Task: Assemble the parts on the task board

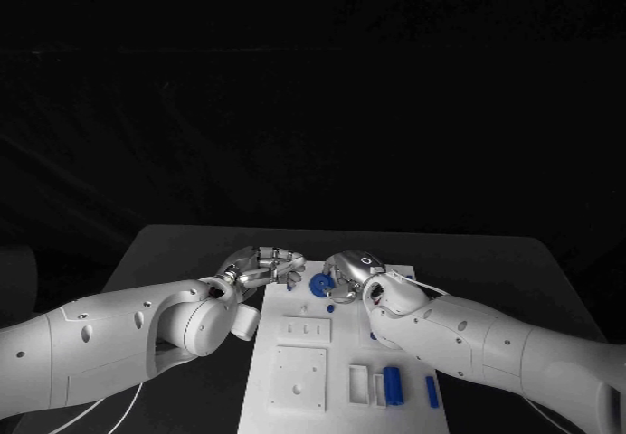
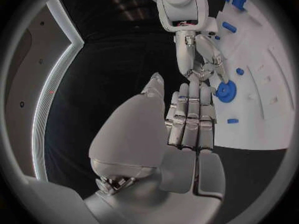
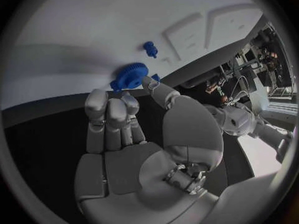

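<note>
Spreading across the black table (image 1: 183, 249) (dark surroundings), the task board (image 1: 300, 384).

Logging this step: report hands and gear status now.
Right hand fingertips at the blue gear on the task board. Left hand beside it, holding nothing. Nothing in the way.

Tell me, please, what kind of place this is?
Probably a robot test bench: a black table holds a white task board with small blue parts, and two robot hands work at a blue gear.
</note>
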Robot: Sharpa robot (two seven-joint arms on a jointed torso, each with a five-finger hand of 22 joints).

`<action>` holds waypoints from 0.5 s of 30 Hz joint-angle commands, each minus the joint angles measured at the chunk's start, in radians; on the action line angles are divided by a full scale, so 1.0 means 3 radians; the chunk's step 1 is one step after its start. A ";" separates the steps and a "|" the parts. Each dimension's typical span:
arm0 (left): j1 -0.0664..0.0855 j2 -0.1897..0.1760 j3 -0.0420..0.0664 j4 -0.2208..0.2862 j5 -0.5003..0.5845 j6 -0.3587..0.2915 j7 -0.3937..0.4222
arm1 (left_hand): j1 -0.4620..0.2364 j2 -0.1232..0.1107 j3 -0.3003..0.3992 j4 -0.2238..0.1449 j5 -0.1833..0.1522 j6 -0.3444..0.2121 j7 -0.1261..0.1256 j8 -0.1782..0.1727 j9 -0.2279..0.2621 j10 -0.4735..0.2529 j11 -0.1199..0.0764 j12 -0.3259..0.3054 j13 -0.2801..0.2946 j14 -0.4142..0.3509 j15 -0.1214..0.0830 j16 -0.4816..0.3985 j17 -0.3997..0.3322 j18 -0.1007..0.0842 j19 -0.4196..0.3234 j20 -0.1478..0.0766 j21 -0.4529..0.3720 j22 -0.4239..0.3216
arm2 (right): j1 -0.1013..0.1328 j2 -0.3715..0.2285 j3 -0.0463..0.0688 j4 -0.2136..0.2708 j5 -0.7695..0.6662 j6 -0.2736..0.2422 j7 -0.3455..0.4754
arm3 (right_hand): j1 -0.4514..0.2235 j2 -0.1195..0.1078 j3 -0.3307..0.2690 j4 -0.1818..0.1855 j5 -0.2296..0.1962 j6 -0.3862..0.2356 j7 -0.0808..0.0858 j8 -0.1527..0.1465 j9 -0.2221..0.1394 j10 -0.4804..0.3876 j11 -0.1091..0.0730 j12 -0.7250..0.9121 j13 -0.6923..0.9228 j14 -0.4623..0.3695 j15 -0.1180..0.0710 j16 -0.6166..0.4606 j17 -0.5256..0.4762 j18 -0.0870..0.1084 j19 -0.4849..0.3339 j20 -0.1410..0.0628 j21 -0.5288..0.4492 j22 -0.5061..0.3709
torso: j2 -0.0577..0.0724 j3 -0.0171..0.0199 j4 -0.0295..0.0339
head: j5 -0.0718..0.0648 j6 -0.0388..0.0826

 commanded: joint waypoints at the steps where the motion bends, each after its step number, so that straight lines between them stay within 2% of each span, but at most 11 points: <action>1: 0.0003 0.0009 0.0003 0.0004 -0.0012 0.0058 0.0015 | -0.0003 0.0011 -0.0024 0.0000 0.0010 -0.0001 0.0010 -0.0017 0.0005 -0.0019 0.0005 -0.0019 0.0005 0.0016 0.0009 -0.0021 0.0004 0.0057 -0.0020 -0.0003 -0.0009 -0.0005 | -0.0002 0.0017 -0.0001 -0.0013 0.0083 0.0183 0.0064 | -0.0027 -0.0016 -0.0031 0.0005 0.0021 -0.0045 -0.0008 -0.0022 -0.0005 -0.0008 0.0006 0.0004 -0.0005 -0.0003 -0.0007 -0.0018 0.0006 0.0231 -0.0003 -0.0022 0.0000 0.0041 | 0.0002 0.0001 -0.0001 | 0.0004 -0.0003; 2: 0.0003 0.0012 0.0003 0.0003 -0.0012 0.0060 0.0016 | -0.0003 0.0011 -0.0024 0.0000 0.0011 -0.0001 0.0010 -0.0017 0.0005 -0.0019 0.0005 -0.0019 0.0005 0.0016 0.0009 -0.0021 0.0004 0.0057 -0.0020 -0.0003 -0.0009 -0.0005 | -0.0002 0.0023 -0.0001 -0.0018 0.0096 0.0208 0.0069 | -0.0039 0.0006 -0.0049 0.0006 0.0208 -0.0105 -0.0021 -0.0046 -0.0013 -0.0016 -0.0005 0.0006 -0.0010 -0.0005 -0.0021 -0.0024 0.0011 0.0231 -0.0009 -0.0023 -0.0002 0.0043 | 0.0001 0.0001 -0.0001 | 0.0005 -0.0005; 4: 0.0003 0.0013 0.0003 0.0004 -0.0012 0.0060 0.0015 | -0.0003 0.0012 -0.0024 0.0000 0.0011 -0.0001 0.0010 -0.0017 0.0005 -0.0018 0.0005 -0.0019 0.0005 0.0016 0.0009 -0.0021 0.0004 0.0057 -0.0020 -0.0003 -0.0009 -0.0005 | -0.0002 0.0030 -0.0001 -0.0024 0.0112 0.0234 0.0067 | -0.0058 0.0031 -0.0065 0.0005 0.0387 -0.0136 -0.0028 -0.0054 -0.0014 -0.0019 -0.0014 0.0008 -0.0013 -0.0006 -0.0026 -0.0027 0.0015 0.0231 -0.0013 -0.0024 -0.0001 0.0045 | 0.0000 0.0000 0.0000 | 0.0004 -0.0009; 8: 0.0003 0.0013 0.0003 0.0004 -0.0012 0.0064 0.0012 | -0.0002 0.0012 -0.0024 -0.0001 0.0011 -0.0001 0.0009 -0.0017 0.0006 -0.0018 0.0005 -0.0020 0.0005 0.0016 0.0009 -0.0022 0.0005 0.0057 -0.0020 -0.0003 -0.0009 -0.0005 | -0.0002 0.0033 -0.0001 -0.0044 0.0120 0.0305 0.0055 | -0.0067 0.0056 -0.0096 -0.0023 0.0450 -0.0202 -0.0036 -0.0075 -0.0020 -0.0022 -0.0022 0.0011 -0.0018 -0.0005 -0.0035 -0.0032 0.0021 0.0231 -0.0016 -0.0026 0.0001 0.0047 | 0.0001 -0.0001 0.0003 | -0.0006 -0.0012; 15: 0.0003 0.0003 0.0003 0.0009 -0.0012 0.0060 0.0013 | -0.0002 0.0014 -0.0023 -0.0001 0.0011 -0.0001 0.0010 -0.0018 0.0007 -0.0018 0.0005 -0.0020 0.0005 0.0016 0.0009 -0.0022 0.0005 0.0057 -0.0021 -0.0003 -0.0009 -0.0005 | -0.0002 0.0004 -0.0002 -0.0033 0.0120 0.0374 0.0045 | -0.0077 0.0058 -0.0116 -0.0036 0.0463 -0.0235 -0.0033 -0.0084 -0.0021 -0.0025 -0.0019 0.0013 -0.0021 -0.0004 -0.0033 -0.0035 0.0025 0.0231 -0.0018 -0.0027 0.0001 0.0048 | -0.0002 -0.0002 -0.0002 | -0.0003 -0.0016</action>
